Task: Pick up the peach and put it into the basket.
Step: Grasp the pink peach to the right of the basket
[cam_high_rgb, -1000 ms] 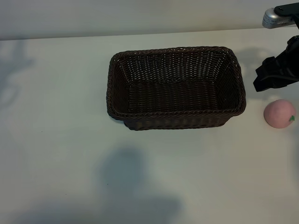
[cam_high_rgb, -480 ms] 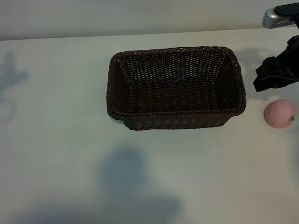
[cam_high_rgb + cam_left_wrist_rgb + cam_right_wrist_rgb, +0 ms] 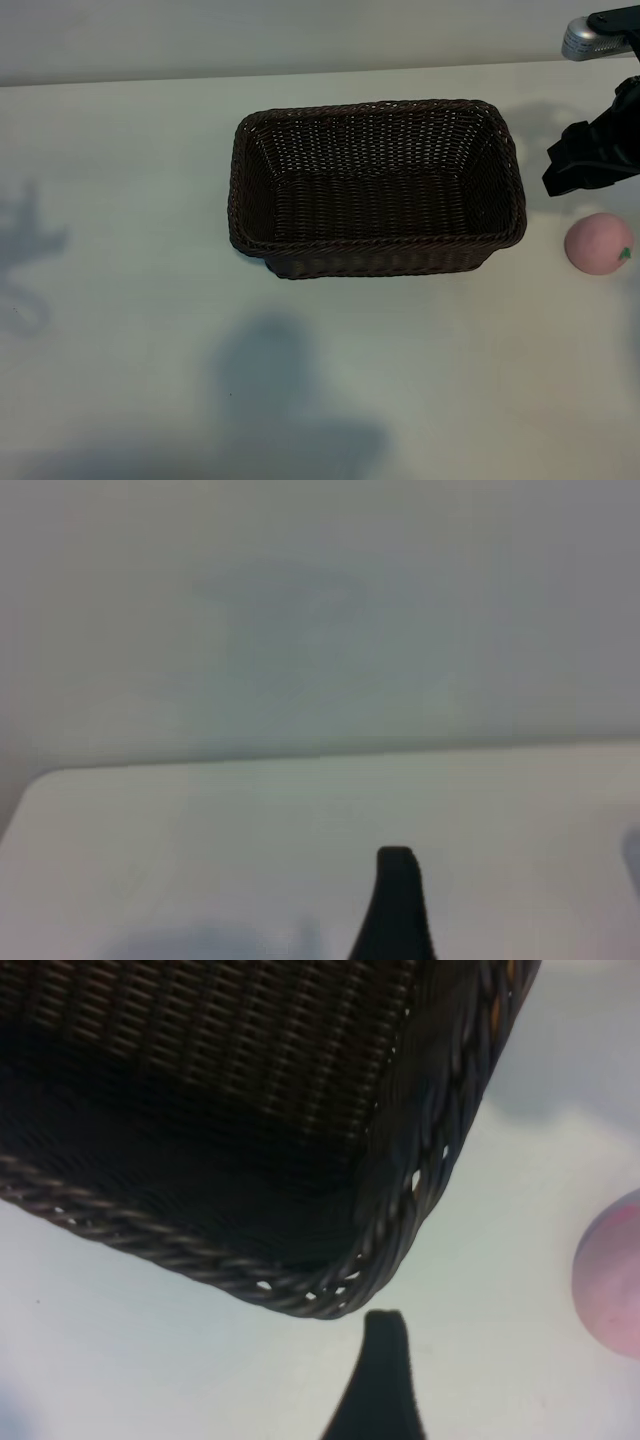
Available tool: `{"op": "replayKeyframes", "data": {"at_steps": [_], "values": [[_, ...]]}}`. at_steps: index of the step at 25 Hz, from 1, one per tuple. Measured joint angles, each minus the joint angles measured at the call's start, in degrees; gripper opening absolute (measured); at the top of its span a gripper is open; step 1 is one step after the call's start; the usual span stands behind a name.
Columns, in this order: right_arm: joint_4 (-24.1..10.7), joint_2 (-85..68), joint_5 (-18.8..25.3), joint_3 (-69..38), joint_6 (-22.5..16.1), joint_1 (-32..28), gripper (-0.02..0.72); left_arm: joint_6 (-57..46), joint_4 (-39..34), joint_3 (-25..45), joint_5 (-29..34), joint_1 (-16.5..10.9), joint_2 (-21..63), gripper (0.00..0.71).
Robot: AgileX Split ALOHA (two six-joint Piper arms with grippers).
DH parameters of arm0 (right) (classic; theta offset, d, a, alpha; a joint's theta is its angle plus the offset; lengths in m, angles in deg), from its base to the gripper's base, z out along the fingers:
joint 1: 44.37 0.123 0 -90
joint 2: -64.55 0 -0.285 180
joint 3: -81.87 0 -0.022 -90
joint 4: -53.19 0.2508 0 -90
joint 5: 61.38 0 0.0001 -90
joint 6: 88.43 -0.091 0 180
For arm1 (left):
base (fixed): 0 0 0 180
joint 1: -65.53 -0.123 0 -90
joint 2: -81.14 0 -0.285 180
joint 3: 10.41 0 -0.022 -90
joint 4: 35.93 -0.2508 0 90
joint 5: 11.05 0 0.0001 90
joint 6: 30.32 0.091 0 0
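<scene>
We judge the task barely begun — the peach (image 3: 598,242) sits on the white surface (image 3: 120,200) near the exterior view's right edge, to the right of the basket (image 3: 376,187) and apart from it, with nothing gripping it. The basket stands near the middle of the surface and, as far as we can see into it, holds nothing. Everything that counts is left to do: get a claw around the peach, lift it, carry it over the braided rim and let it go inside.

The right claw (image 3: 588,160) hangs just behind the peach in the exterior view, close to the basket's right end. We take it to be spread wide with nothing between its fingers. In the right wrist view we see the basket's rounded corner, a slice of the peach at the frame edge, and only one dark fingertip (image 3: 381,1380).

The left arm does not appear in the exterior view at all — we find only a faint shadow at the far left of the surface. Its wrist view gives one dark fingertip (image 3: 396,910) over bare surface and a blank wall; that claw too we take as spread and holding nothing.

The right arm is cut off by the frame, and the peach's far side with its leaf mark is only just visible
</scene>
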Motion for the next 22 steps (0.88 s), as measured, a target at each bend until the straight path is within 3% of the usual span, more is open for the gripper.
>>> {"op": "replayKeyframes", "data": {"at_steps": [8,22], "values": [[0.0,0.0,0.0,0.0,0.0,0.0,0.594,0.0,-3.2,2.5,2.6,0.0,6.6,0.586],[0.0,0.0,0.0,0.0,0.0,0.0,0.594,7.1,1.4,5.9,11.5,-0.5,19.2,0.583]]}}
